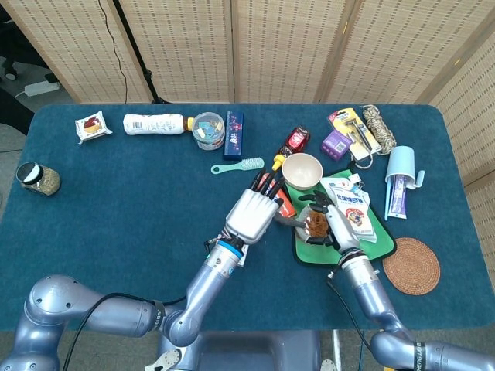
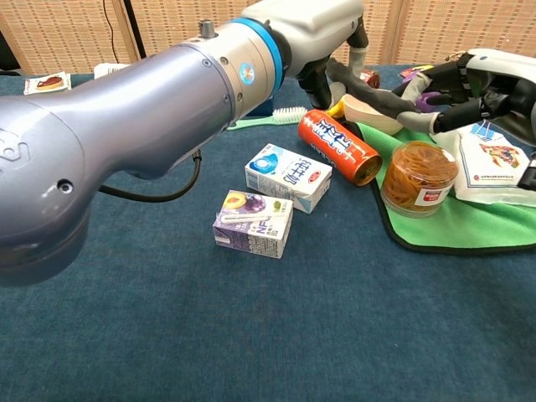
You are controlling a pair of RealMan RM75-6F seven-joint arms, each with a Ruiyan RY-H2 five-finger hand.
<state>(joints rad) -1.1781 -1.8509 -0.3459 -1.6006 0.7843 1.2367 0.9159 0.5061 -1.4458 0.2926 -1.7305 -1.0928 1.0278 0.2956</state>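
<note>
Head view first: my left hand (image 1: 251, 214) hovers over the middle of the blue-covered table (image 1: 116, 216), fingers stretched out towards the far edge and slightly apart, with one end of a dark grey, elongated object in it. Under its fingertips lies an orange can (image 1: 285, 205) on its side, at the left edge of the green mat (image 1: 309, 253). My right hand (image 1: 331, 224) is over that mat, fingers curled loosely above a clear jar with brown contents (image 1: 315, 226). I cannot tell whether it touches the jar; from the chest camera the fingers look raised above it, holding the other end of the dark grey object.

From the chest camera the orange can (image 2: 339, 146) lies tilted, its open end towards the jar (image 2: 419, 176), which stands upright on the mat's near-left part (image 2: 435, 230). Two small drink cartons lie off the mat to its left: a blue-and-white one (image 2: 289, 177) just beside the can, and a purple one (image 2: 253, 222) nearer the table's front edge, touching the first at a corner. Left hand (image 2: 322, 33) and right hand (image 2: 473, 84) both show here, near the top.

Behind the mat stands a cream bowl (image 1: 302, 170), and flat packets (image 1: 352, 209) lie on the mat's right part. A woven coaster (image 1: 411, 265) sits near the right edge.
</note>
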